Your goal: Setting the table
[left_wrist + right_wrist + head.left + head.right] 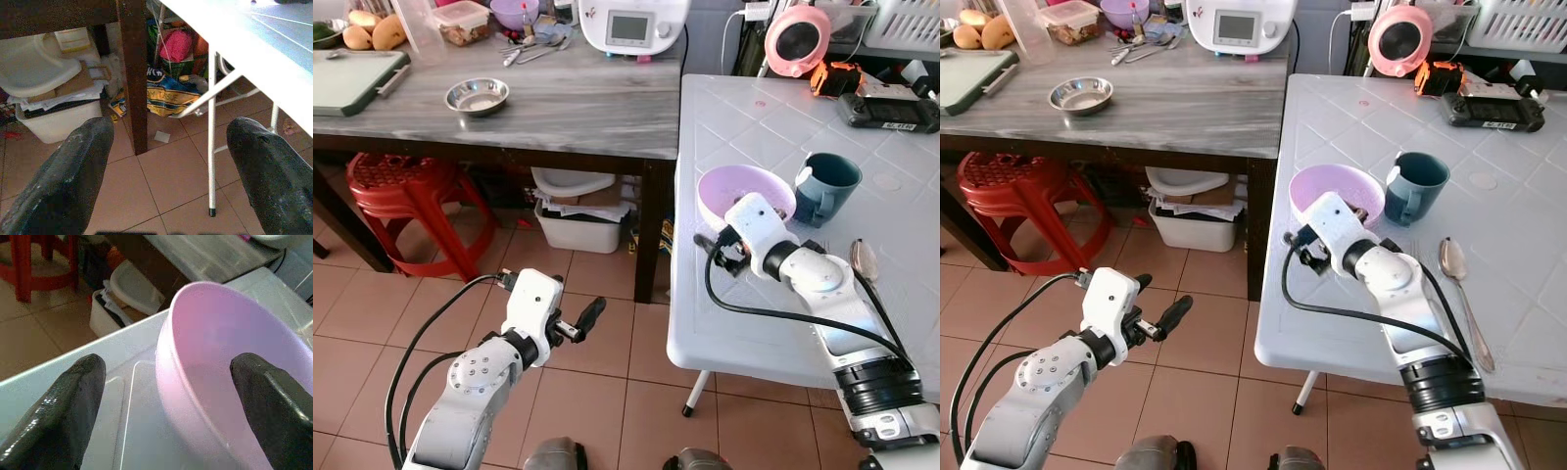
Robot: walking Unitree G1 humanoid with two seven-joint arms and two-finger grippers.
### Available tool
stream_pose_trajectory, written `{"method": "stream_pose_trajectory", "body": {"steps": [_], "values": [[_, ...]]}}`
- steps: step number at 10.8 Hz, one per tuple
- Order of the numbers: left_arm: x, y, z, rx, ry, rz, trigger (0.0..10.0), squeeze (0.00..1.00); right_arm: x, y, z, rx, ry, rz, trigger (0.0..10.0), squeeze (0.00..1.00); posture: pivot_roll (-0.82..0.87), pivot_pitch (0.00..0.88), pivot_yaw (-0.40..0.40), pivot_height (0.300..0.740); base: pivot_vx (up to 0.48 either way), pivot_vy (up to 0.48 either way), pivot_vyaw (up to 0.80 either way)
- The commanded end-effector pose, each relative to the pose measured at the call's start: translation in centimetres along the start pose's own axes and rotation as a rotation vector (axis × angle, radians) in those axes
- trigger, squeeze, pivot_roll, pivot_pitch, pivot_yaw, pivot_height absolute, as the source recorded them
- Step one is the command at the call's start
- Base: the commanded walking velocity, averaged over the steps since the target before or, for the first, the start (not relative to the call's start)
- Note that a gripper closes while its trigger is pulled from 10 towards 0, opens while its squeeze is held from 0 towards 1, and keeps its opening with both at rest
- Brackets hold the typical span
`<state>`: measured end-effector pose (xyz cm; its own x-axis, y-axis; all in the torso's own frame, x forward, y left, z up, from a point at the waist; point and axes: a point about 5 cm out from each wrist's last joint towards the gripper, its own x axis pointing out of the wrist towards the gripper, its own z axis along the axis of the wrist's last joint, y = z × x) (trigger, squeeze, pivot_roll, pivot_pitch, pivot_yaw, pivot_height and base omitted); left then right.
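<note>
A pink bowl [729, 191] stands near the left edge of the white folding table [901, 176]. My right gripper [166, 382] is open and straddles the bowl's near rim [171, 357], one finger [274, 401] inside and the other finger [63, 411] outside over the tabletop. A teal mug [824, 186] stands just right of the bowl. A metal spoon [1459, 294] lies on the table to the right of my right arm. My left gripper [587, 318] is open and empty, held at about table height over the tiled floor left of the table.
A grey wooden table [558, 108] at the left carries a steel bowl [477, 95], a cutting board and kitchen items. Beneath it are a red stool [406, 196] and a white bin [578, 220]. A black controller [886, 108] and pink device [796, 39] sit at the back.
</note>
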<state>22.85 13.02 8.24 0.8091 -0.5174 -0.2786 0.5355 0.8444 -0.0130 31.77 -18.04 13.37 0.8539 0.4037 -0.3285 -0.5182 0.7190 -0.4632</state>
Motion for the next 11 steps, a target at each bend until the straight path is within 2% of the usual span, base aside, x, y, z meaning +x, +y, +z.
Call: {"method": "stream_pose_trajectory", "body": {"steps": [1,2,3,4,11], "values": [[-0.1,-0.2,0.2,0.021,0.009,-0.025,10.0,0.0,0.0,-0.3,-0.2,-0.003,0.022,0.025,10.0,0.0,0.04,0.058,0.023,0.74,0.0,0.0,0.0],[-0.1,-0.2,0.2,0.025,0.013,-0.033,10.0,0.0,-0.1,-0.5,-0.3,-0.026,0.03,0.063,3.3,0.0,0.04,0.058,0.021,0.74,0.0,0.0,0.0],[-0.1,-0.2,0.1,0.025,0.017,-0.033,10.0,0.0,-0.2,-0.8,-0.3,-0.04,0.037,0.076,0.0,0.0,0.04,0.058,0.02,0.74,0.0,0.0,0.0],[-0.2,-0.3,0.0,0.027,0.023,-0.035,10.0,0.0,-0.2,-0.8,-0.3,-0.068,0.05,0.113,0.0,0.0,0.04,0.058,0.02,0.74,0.0,0.0,0.0],[-0.1,-0.4,-0.2,0.04,0.047,-0.045,10.0,0.0,-1.1,-0.3,-1.5,-0.071,0.116,0.222,0.0,0.0,0.04,0.058,0.018,0.74,0.0,0.0,0.0]]}}
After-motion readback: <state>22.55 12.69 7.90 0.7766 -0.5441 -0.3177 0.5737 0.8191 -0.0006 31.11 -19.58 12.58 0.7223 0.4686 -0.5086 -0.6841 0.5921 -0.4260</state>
